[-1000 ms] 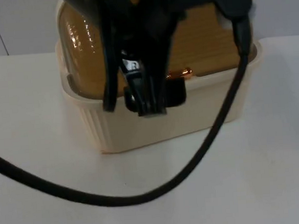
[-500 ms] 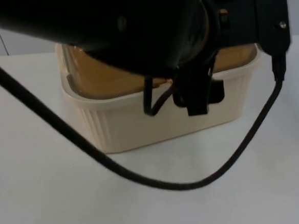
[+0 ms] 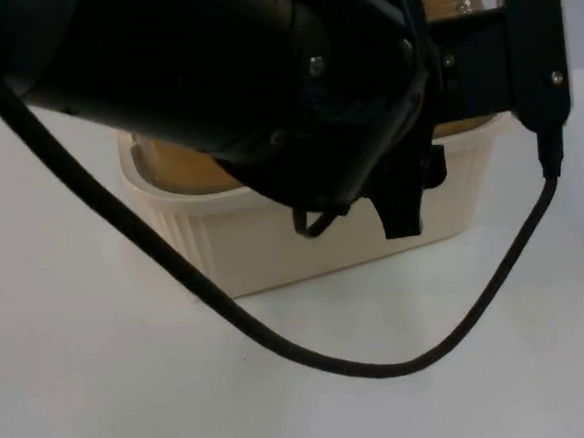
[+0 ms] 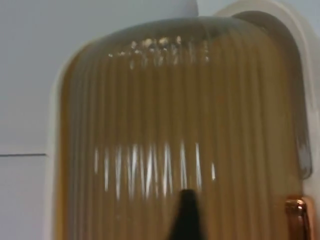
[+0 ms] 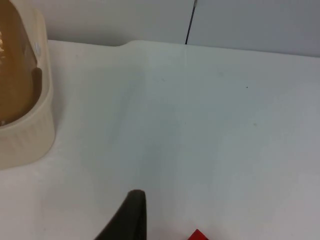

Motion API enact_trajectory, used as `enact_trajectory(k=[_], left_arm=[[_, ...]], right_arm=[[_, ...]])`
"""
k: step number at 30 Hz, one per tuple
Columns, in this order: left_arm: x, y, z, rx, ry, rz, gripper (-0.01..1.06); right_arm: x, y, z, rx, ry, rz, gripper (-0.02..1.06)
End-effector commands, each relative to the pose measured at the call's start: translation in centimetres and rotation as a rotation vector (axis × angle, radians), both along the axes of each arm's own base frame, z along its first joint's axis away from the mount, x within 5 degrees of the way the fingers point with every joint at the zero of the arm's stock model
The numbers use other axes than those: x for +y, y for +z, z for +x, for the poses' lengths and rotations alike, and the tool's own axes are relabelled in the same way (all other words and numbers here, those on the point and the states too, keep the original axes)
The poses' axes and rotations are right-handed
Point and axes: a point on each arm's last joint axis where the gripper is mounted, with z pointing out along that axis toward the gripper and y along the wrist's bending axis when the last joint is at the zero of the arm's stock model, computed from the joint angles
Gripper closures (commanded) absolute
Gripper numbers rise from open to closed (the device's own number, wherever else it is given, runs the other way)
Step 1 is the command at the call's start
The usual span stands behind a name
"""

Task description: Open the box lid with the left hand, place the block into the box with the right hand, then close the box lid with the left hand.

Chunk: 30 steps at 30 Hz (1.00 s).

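Left arm (image 3: 263,91) has swung further across the box (image 3: 273,240), left gripper (image 3: 406,196) at its front rim, grip state unclear. Lid (image 4: 175,140) down. Block (image 5: 199,235) near right gripper (image 5: 131,220), grip unclear.

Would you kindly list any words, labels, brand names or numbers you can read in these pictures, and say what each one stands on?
None can be read.
The cream box, its amber ribbed lid and the white table carry no print.
The red block shows a bare edge.
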Motion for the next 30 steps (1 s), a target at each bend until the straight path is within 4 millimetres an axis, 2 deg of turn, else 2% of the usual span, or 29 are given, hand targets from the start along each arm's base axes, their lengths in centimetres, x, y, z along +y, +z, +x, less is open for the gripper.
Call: enact_trajectory(k=[1, 3, 6, 7, 10, 20, 26, 30], left_arm=[[0.0, -0.1, 0.0, 0.027, 0.019, -0.029, 0.50], [0.2, -0.4, 0.2, 0.064, 0.041, -0.052, 0.69], [1.3, -0.8, 1.2, 0.135, 0.105, -0.103, 0.91], [1.3, -0.8, 1.2, 0.135, 0.105, -0.103, 0.91], [2.1, -1.2, 2.2, 0.219, 0.135, -0.177, 1.05], [1.3, -1.6, 1.8, 0.282, 0.064, -0.222, 1.05], [1.4, -3.9, 2.4, 0.294, 0.074, -0.140, 1.05], [1.6, -4.2, 2.5, 0.293, 0.106, -0.131, 1.05]], right_arm=[[-0.1, 0.2, -0.1, -0.014, -0.005, -0.007, -0.01], [-0.1, 0.2, -0.1, -0.014, -0.005, -0.007, -0.01], [-0.1, 0.2, -0.1, -0.014, -0.005, -0.007, -0.01], [-0.1, 0.2, -0.1, -0.014, -0.005, -0.007, -0.01], [-0.1, 0.2, -0.1, -0.016, -0.006, -0.006, -0.01], [-0.1, 0.3, 0.0, -0.030, -0.006, -0.001, -0.01], [-0.1, 0.4, 0.0, -0.032, -0.005, -0.001, -0.01], [-0.1, 0.4, 0.0, -0.034, -0.005, -0.001, -0.01]])
